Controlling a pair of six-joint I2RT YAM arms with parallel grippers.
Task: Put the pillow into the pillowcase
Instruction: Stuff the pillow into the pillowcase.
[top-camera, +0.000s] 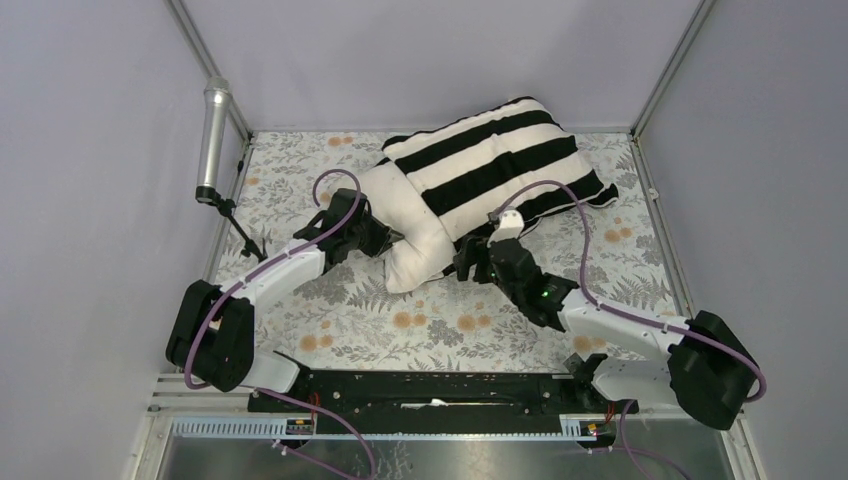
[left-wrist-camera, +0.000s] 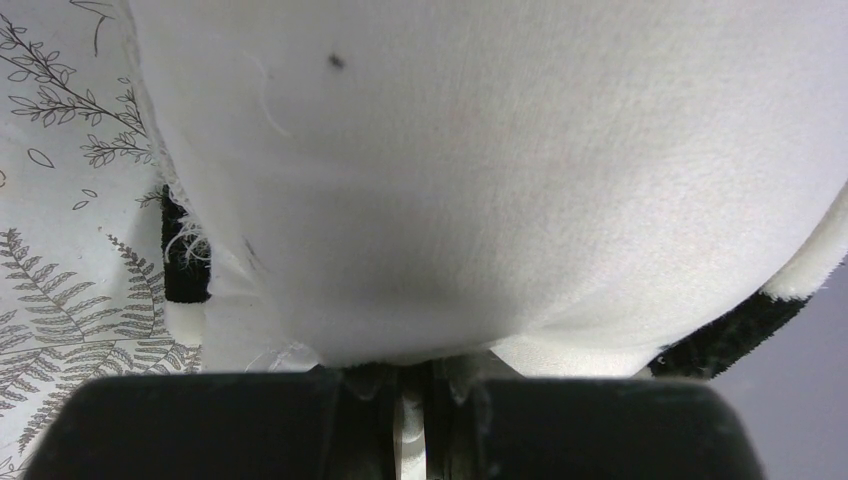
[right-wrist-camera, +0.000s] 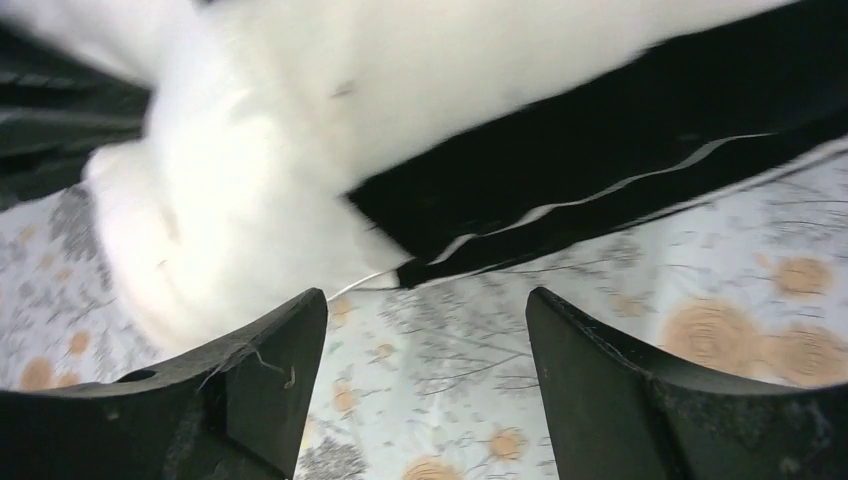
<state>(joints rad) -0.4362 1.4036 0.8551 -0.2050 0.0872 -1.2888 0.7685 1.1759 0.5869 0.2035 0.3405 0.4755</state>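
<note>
Pillow (top-camera: 412, 232) lies diagonally, bare end nearest, pillowcase (top-camera: 495, 160) covering far half.

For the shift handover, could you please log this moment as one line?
pillow partly inside pillowcase, near end exposed | left fingers shut on pillow | right fingers open by pillowcase edge, empty
</note>
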